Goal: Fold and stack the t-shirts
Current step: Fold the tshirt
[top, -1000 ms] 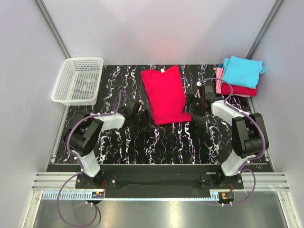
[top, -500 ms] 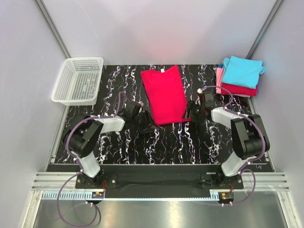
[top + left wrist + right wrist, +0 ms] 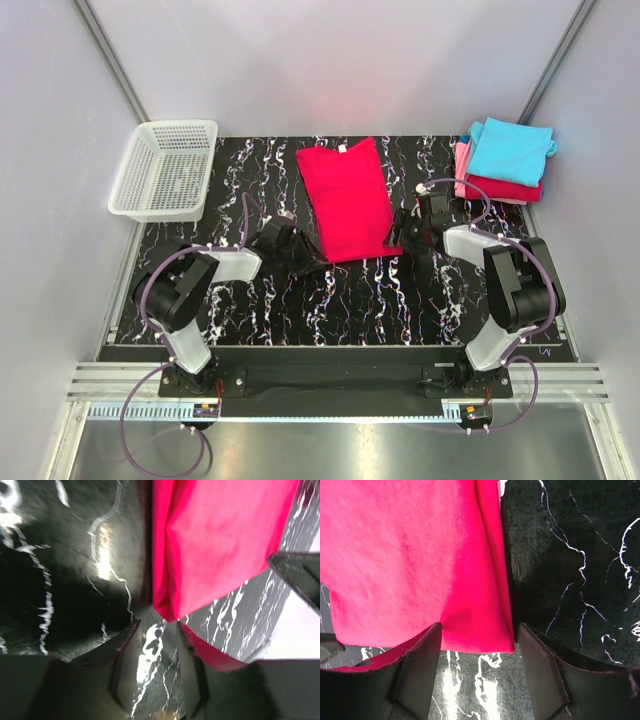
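Black marbled surface (image 3: pixel 340 300) carries a stack of folded t-shirts (image 3: pixel 505 160) at its far right corner, turquoise on top. One crimson shirt (image 3: pixel 347 198) lies mid-surface, folded into a long strip, not yet stacked. Left gripper (image 3: pixel 157 625) and right gripper (image 3: pixel 479 626) each straddle a near corner, jaws apart, nothing clamped. Cross-folding and stacking look left to do.

light: bright, even overhead | glare: table (image 3: pixel 102 555) sheen | blur: left wrist view smeared, left hand (image 3: pixel 157 630) unfocused

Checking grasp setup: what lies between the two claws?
The red shirt, its near hem spanning from left claw to right claw, in the top view.
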You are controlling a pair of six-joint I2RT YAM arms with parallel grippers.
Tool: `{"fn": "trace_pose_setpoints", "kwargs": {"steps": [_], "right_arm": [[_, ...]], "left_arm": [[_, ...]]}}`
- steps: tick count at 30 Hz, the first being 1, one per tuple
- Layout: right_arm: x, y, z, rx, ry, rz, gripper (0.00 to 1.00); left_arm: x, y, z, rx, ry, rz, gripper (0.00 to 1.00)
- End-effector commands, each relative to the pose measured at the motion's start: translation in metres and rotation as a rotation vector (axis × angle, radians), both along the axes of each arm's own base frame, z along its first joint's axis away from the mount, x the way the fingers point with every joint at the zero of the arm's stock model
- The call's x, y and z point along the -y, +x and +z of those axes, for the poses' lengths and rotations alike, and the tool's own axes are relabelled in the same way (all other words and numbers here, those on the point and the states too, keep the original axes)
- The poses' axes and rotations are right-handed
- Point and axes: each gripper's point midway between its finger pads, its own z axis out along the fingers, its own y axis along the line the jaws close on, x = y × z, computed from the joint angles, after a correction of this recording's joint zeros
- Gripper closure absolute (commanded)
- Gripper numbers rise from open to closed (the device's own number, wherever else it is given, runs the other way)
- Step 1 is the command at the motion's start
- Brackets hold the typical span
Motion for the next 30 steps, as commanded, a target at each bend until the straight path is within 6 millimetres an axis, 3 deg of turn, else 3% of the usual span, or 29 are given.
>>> {"fn": "trace_pose_setpoints", "kwargs": {"steps": [1,8,14,16,18,20,21,22,30], "right_arm": [[0.003,0.002,-0.006,-0.011,-0.016,-0.026,0.30],[-0.002,0.001,-0.012,-0.037,0.004,-0.017,0.31],[-0.004,-0.001,-0.013,-0.047,0.018,-0.017,0.35],[-0.005,-0.004,-0.014,-0.055,0.026,-0.017,0.41],[-0.005,-0.005,-0.014,-0.059,0.030,-0.021,0.54],[-0.005,-0.008,-0.013,-0.065,0.037,-0.020,0.84],[-0.006,-0.009,-0.013,-0.070,0.041,-0.020,0.95],[-0.005,-0.011,-0.013,-0.076,0.043,-0.023,1.00],[-0.010,-0.034,0.008,-0.079,0.100,-0.016,1.00]], "left_arm": [[-0.003,0.026,0.009,0.084,-0.013,0.097,0.62],[0.011,0.037,0.010,0.079,-0.055,0.087,0.64],[0.020,0.031,0.011,0.053,-0.072,0.054,0.65],[0.018,0.028,0.010,0.042,-0.061,0.054,0.67],[0.016,0.028,0.012,0.044,-0.047,0.058,0.76],[0.015,0.028,0.014,0.054,-0.034,0.054,0.85],[0.012,0.026,0.013,0.048,-0.018,0.058,0.97],[0.012,0.026,0.014,0.051,-0.010,0.055,1.00],[0.004,0.008,0.025,0.061,0.030,0.028,1.00]]}}
